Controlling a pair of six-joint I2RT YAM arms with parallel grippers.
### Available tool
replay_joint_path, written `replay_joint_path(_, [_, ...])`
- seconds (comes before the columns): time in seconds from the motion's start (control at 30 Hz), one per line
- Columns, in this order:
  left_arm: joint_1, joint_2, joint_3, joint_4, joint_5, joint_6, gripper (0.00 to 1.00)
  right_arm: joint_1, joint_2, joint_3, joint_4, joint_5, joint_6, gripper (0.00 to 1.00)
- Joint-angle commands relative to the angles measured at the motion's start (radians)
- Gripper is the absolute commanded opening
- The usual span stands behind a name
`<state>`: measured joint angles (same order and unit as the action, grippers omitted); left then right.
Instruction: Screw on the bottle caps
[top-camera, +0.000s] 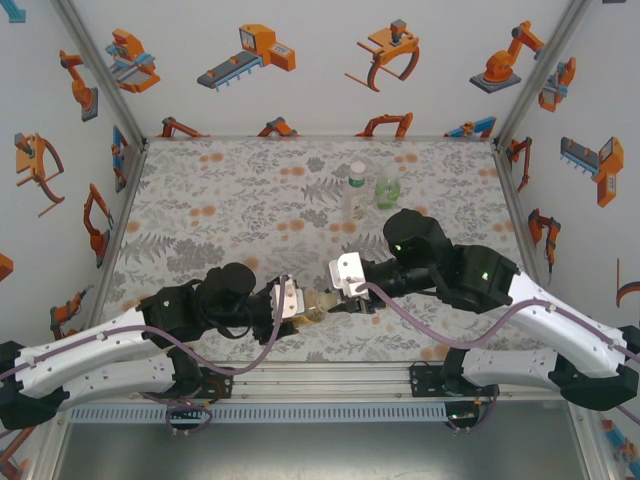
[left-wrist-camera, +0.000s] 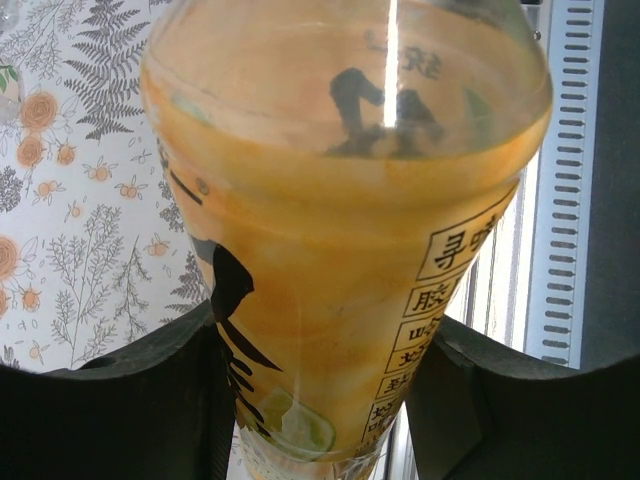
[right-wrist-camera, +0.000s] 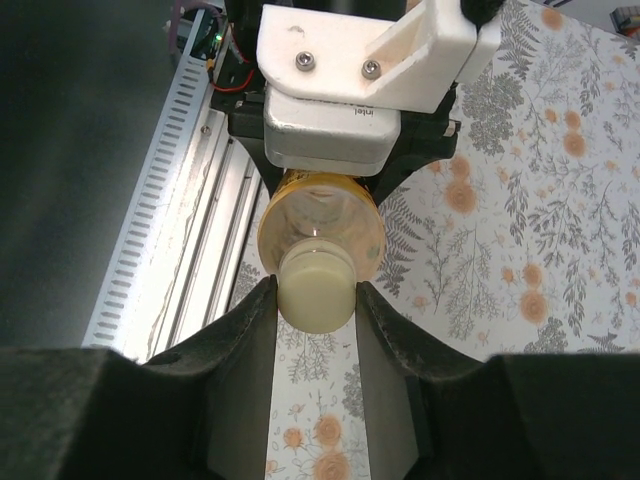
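Now left end effector (left-wrist-camera: 322, 392) clenched on orange bottle (left-wrist-camera: 340, 200), right end effector (right-wrist-camera: 317, 312) pinching cap (right-wrist-camera: 316, 288) at mouth (bottle roughly upright): tilted cap could cross-thread, or bottle slip.

orange bottle (top-camera: 314, 311) mostly hidden between the white camera mounts (top-camera: 349, 272); up close its far end, probably the neck, is cut off.
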<state>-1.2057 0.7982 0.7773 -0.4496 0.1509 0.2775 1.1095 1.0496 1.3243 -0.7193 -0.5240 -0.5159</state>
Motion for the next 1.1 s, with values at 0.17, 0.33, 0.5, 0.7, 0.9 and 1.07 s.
replay_joint_path(0.17, [-0.005,-0.027,0.004,0.028,0.001,-0.014,0.0,0.016,-0.013,-0.054,0.089,0.044,0.238,0.18])
replay_joint_path(0.33, [-0.005,-0.031,-0.001,0.033,-0.012,-0.014,0.0,0.016,-0.022,-0.105,0.171,0.166,0.679,0.05])
replay_joint_path(0.5, [-0.005,-0.024,-0.006,0.044,-0.023,-0.01,0.0,0.016,0.02,-0.089,0.1,0.335,1.262,0.0])
replay_joint_path(0.7, [-0.005,-0.007,-0.001,0.038,-0.028,-0.008,0.0,0.017,0.073,-0.082,-0.002,0.343,1.767,0.0])
replay_joint_path(0.9, [-0.006,-0.007,0.002,0.038,-0.032,-0.011,0.0,0.016,0.068,-0.057,-0.05,0.443,1.854,0.0])
replay_joint_path(1.07, [-0.005,-0.005,-0.001,0.042,-0.029,-0.006,0.0,0.016,0.076,-0.008,-0.076,0.471,1.735,0.2])
